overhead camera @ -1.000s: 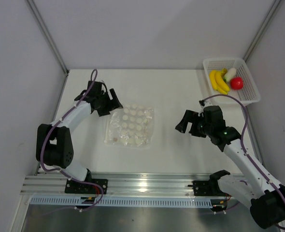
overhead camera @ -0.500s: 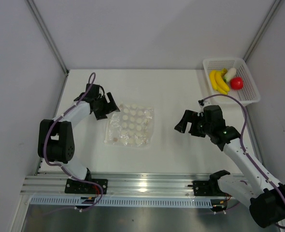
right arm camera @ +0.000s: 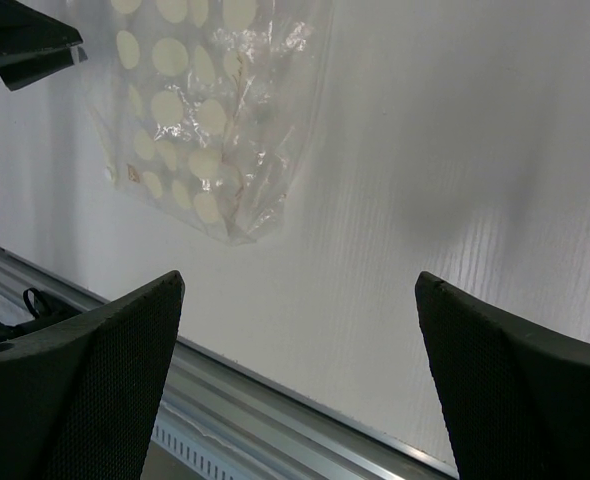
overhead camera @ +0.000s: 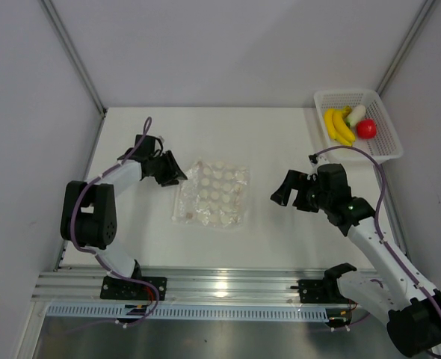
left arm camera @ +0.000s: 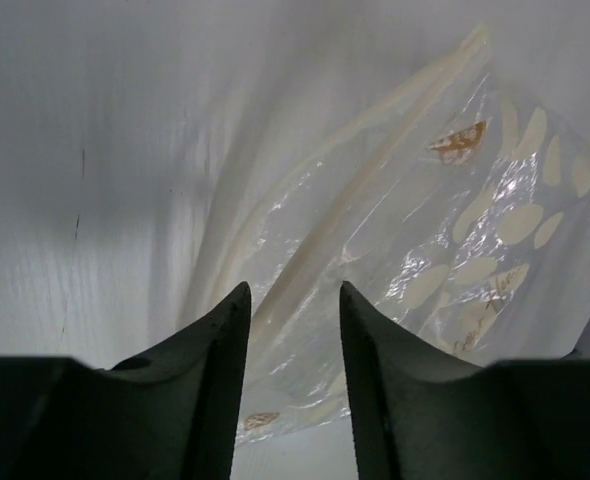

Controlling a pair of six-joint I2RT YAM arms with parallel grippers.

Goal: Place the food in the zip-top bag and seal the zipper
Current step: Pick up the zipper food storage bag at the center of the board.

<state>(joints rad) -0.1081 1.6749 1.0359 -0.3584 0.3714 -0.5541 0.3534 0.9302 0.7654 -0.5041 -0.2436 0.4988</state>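
The clear zip-top bag (overhead camera: 213,194) with whitish dots lies flat left of the table's middle. My left gripper (overhead camera: 177,173) is at the bag's left edge, its jaws a little apart. In the left wrist view the gripper (left arm camera: 293,300) straddles the bag (left arm camera: 455,230) at its zipper strip (left arm camera: 365,190). My right gripper (overhead camera: 284,191) is wide open and empty, right of the bag. The right wrist view shows the bag (right arm camera: 195,110) ahead of it at the upper left. The banana bunch (overhead camera: 338,126), red fruit (overhead camera: 366,129) and white radish (overhead camera: 356,114) lie in the basket.
The white mesh basket (overhead camera: 385,120) stands at the back right corner. Grey walls close the table's back and sides. A metal rail (right arm camera: 275,410) runs along the near edge. The left gripper's fingers (right arm camera: 25,40) show at the top left of the right wrist view.
My left gripper has moved down at the bag's left edge, and the bag has slid a little to the right. The right arm has barely moved.
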